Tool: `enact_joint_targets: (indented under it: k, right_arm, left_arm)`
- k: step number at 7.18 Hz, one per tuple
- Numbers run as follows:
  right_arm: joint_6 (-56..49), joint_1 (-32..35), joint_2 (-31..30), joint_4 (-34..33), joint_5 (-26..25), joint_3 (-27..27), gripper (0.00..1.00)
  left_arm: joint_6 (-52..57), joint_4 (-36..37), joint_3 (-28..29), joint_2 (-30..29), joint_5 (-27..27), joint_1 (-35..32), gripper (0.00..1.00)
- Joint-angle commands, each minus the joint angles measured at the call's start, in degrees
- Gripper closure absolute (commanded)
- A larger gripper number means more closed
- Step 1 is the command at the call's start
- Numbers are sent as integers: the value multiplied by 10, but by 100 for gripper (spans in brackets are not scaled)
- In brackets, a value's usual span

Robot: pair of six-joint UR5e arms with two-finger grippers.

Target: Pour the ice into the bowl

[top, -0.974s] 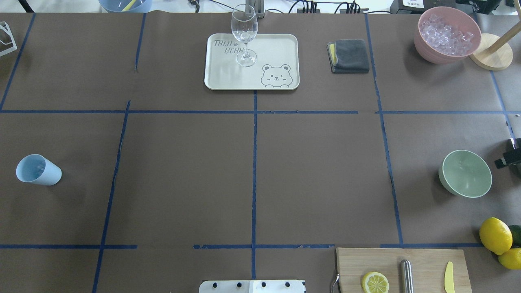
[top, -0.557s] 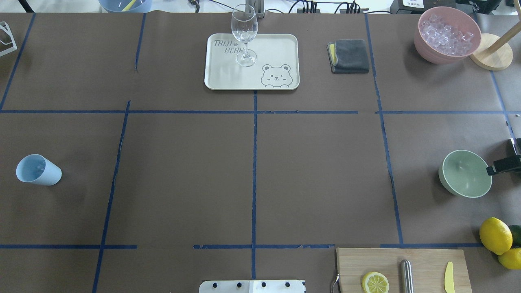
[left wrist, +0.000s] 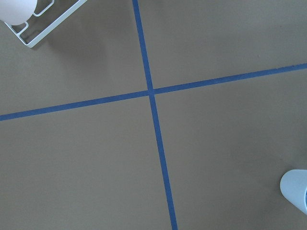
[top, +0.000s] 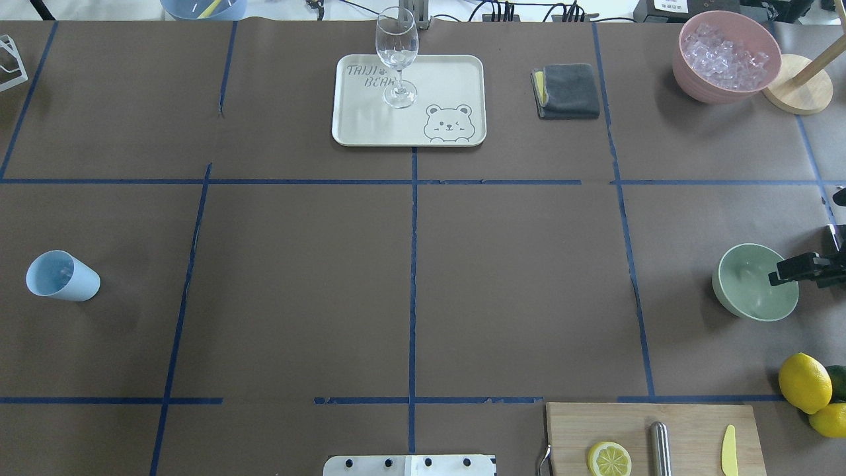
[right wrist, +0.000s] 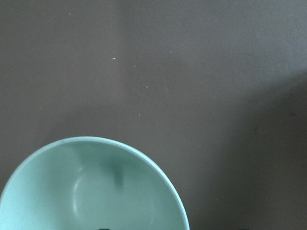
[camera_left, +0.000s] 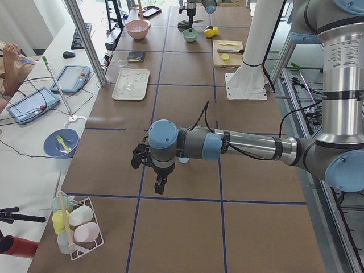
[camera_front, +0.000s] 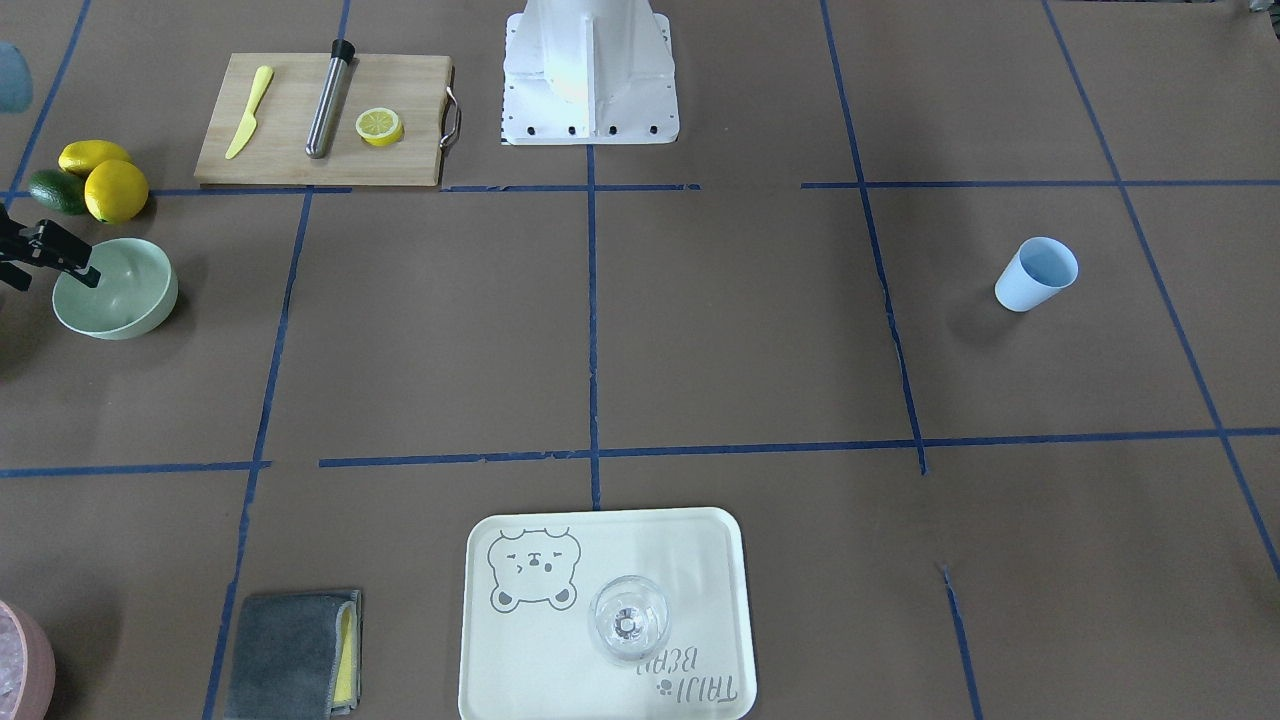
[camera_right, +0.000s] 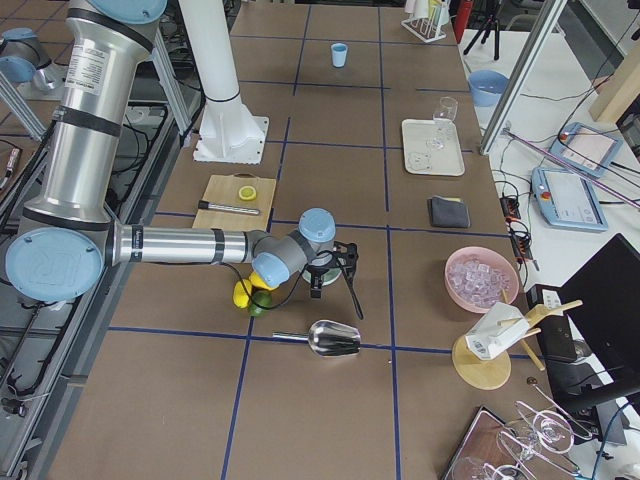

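The pale mint-green bowl (top: 747,291) stands upright and empty at the table's right side; it also shows in the front view (camera_front: 125,290) and fills the bottom of the right wrist view (right wrist: 96,191). My right gripper (top: 788,268) reaches in from the right edge, with one dark finger over the bowl's right rim (camera_front: 72,268); in the right side view its fingers look spread apart. The ice (top: 726,56) is a heap of clear cubes in the pink container (top: 694,82) at the far right. My left gripper (camera_left: 159,183) shows only in the left side view, and it is open.
A blue cup (top: 63,276) stands at the left. A wine glass (top: 396,59) stands on the bear tray (top: 456,73). A grey cloth (top: 568,91) lies beside it. A cutting board (top: 687,430) with a lemon slice and lemons (top: 803,382) are near the bowl. A metal scoop (camera_right: 330,340) lies nearby.
My right gripper has moved in from the right edge toward the left, from beside the bowl to over its right rim. Nothing else has moved.
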Motion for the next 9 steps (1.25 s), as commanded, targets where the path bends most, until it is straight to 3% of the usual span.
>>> enact_joint_targets:
  k: [1,2,3,4,5,8,9]
  right_arm:
    - [8,-17,6,0,-4,-11,15]
    - [9,-27,6,1,-20,-12,19]
    - [9,-30,10,1,-25,-13,54]
    - [10,-30,12,2,-25,-15,82]
    - [10,-29,12,2,-24,-13,100]
    - [22,-26,11,2,-21,28,100]
    - [121,-27,23,2,-20,68,100]
  left_arm:
    - [0,0,1,1,0,0,0]
    - [0,0,1,1,0,0,0]
    - [0,0,1,1,0,0,0]
    - [2,0,1,1,0,0,0]
    - [2,-1,0,1,-1,0,0]
    - [3,-5,-2,1,-2,0,0]
    - [3,-29,-4,2,-6,1,0]
